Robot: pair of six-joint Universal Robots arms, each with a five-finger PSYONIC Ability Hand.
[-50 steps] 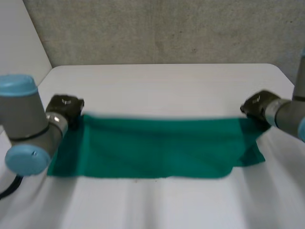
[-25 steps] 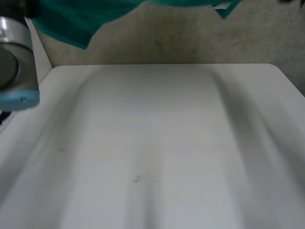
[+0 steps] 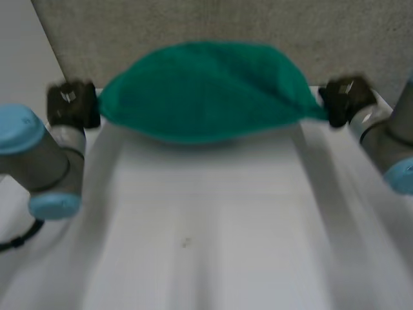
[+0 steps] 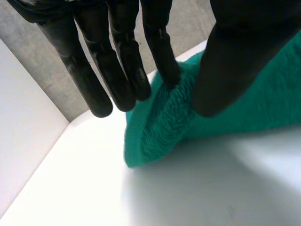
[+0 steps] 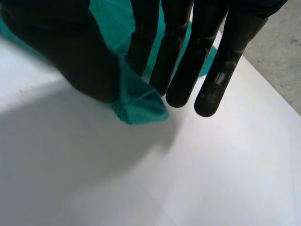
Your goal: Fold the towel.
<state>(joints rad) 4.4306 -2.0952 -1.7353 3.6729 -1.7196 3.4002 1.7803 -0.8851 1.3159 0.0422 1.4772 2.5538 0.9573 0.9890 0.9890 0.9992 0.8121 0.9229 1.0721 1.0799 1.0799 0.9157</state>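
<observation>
At ten o'clock in the head view, our left hand [image 3: 72,103] holds the left end of the green towel [image 3: 206,90]. Its grey arm [image 3: 40,161] comes in from nine o'clock. In the left wrist view the fingers are nearly straight and point down toward the white table [image 4: 197,188]. One of them presses a bunched fold of towel against the thumb, and the rest stand free just beside the cloth. So this hand has the towel in a pinch and is not closed around it.

At twelve o'clock the towel swells up in a rounded arch between our two hands, over the far end of the table and in front of the grey wall [image 3: 193,22]. A soft shadow lies on the table beneath it. We cannot tell whether its lower edge touches the surface.

At two o'clock our right hand [image 3: 345,100] holds the towel's right end, and that end narrows to a point at the hand. In the right wrist view a small corner of towel sticks out between the thumb and the nearest finger, pinched there. The other fingers hang straight alongside, above bare table.
</observation>
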